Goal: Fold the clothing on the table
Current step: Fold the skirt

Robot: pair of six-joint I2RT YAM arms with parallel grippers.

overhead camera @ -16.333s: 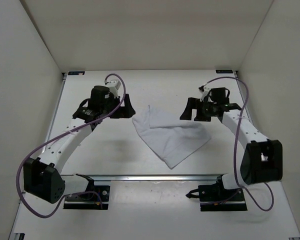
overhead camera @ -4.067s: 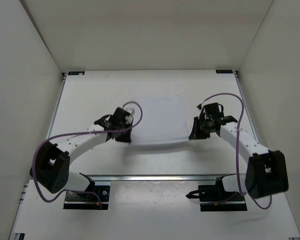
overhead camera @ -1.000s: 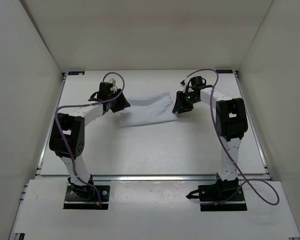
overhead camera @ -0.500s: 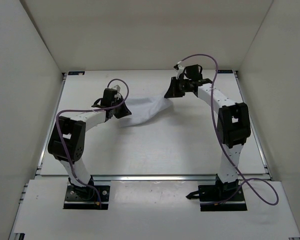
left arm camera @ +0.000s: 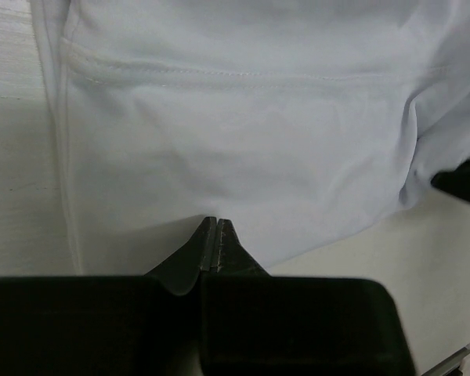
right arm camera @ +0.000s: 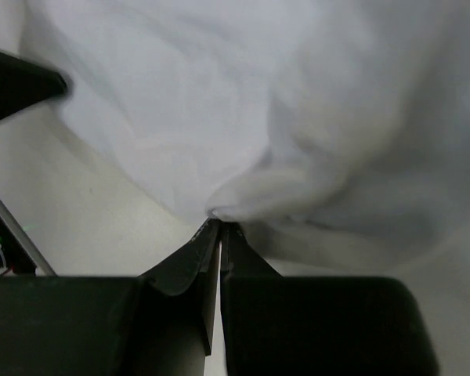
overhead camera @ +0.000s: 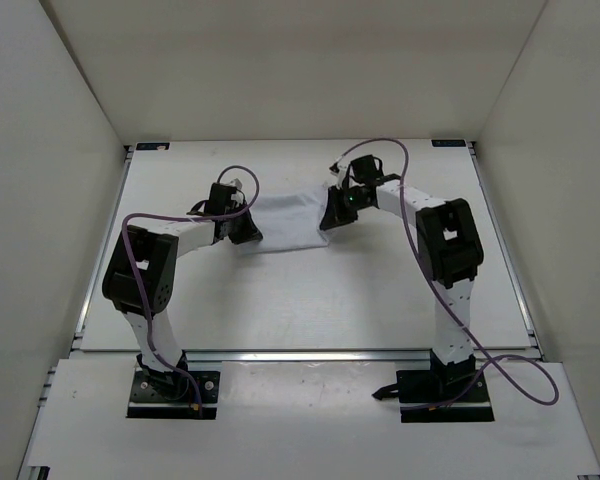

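Your clothing lies on the far half of the table, a white band spread between your two arms. Your left claw is at the band's left end with its jaws pressed together. The left wrist view shows the fabric's edge caught right at the tips, so that claw is clamped on the clothing. Beyond the tips the fabric lies fairly smooth, and a stitched seam runs across it. Your right claw is at the band's right end, jaws together too. In the right wrist view a bunched fold of the clothing is pinched at its tips, and the fabric there is rumpled. A purple cable loops over the right arm.
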